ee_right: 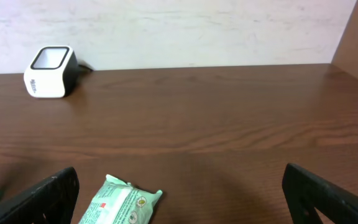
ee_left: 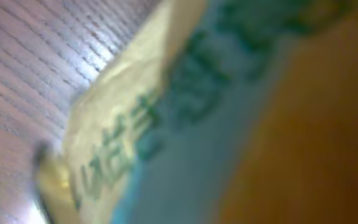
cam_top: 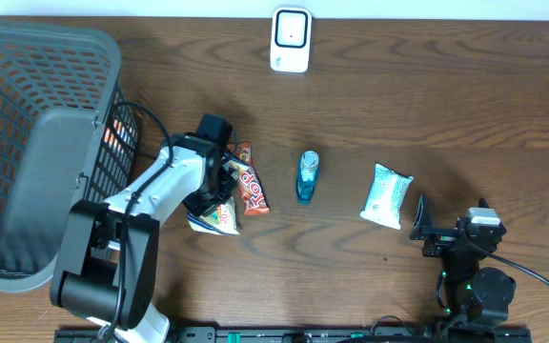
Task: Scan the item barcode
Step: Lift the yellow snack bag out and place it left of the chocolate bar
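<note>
A yellow-and-white snack packet (cam_top: pixel 220 220) with green print lies left of centre on the table. My left gripper (cam_top: pixel 219 195) is down on its top edge. The left wrist view is a blur filled by this packet (ee_left: pixel 123 124), and my fingers do not show, so open or shut is unclear. The white barcode scanner (cam_top: pixel 291 40) stands at the far edge, also seen in the right wrist view as the scanner (ee_right: pixel 50 72). My right gripper (cam_top: pixel 451 221) rests at the near right, jaws wide apart and empty (ee_right: pixel 182 199).
An orange candy bar (cam_top: pixel 251 187) lies beside the snack packet. A blue bottle (cam_top: pixel 307 175) lies at centre. A green wipes pack (cam_top: pixel 388 195) lies just ahead-left of my right gripper (ee_right: pixel 120 202). A grey mesh basket (cam_top: pixel 27 143) fills the left side.
</note>
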Motion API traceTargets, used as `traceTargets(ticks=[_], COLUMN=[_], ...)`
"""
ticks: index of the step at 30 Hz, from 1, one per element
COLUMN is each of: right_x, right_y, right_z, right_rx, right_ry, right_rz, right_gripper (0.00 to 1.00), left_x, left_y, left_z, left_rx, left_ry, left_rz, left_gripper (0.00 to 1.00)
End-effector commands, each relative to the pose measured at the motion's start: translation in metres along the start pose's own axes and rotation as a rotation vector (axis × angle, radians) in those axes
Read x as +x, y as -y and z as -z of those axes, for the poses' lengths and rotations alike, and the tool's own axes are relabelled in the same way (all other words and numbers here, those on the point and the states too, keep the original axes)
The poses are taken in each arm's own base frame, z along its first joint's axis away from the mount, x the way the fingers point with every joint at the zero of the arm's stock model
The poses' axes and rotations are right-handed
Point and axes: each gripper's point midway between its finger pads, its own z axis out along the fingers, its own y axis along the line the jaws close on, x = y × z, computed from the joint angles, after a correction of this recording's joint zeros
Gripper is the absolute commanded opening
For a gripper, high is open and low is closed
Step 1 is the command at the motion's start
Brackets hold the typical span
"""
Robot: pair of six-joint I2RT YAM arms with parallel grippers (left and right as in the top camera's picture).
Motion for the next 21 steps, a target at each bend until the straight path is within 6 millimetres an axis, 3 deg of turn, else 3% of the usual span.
traceTargets(ticks=[1, 3, 5, 9, 14, 21], right_x=[0.0, 0.0, 0.0, 0.0, 0.0, 0.0], right_y=[-0.002, -0.002, -0.002, -0.002, -0.002, -0.002], right_z=[0.0, 0.0, 0.0, 0.0, 0.0, 0.0], right_rx=[-0.009, -0.009, -0.009, -0.009, -0.009, -0.009], right_ry=[0.002, 0.002, 0.002, 0.002, 0.002, 0.002], right_rz=[0.012, 0.012, 0.012, 0.012, 0.012, 0.012], right_gripper=[0.99, 0.99, 0.99, 0.99, 0.99, 0.99], left_x=[0.007, 0.007, 0.006, 0.001, -0.011, -0.016], left_y=[-0.009, -0.009, -0.008, 0.003, 0.029, 0.045], left_z=[-0.006, 0.001, 0.012, 0.047, 0.121, 0.25], left_rx=[-0.044, -0.037, -0.023, 0.055, 0.259, 0.546], left_ry=[-0.033, -0.029, -0.016, 0.032, 0.177, 0.465], left_rz=[0.025, 0.006, -0.015, -0.065, -0.168, -0.357], left_gripper=[0.59, 0.8, 0.89, 0.93, 1.0, 0.98])
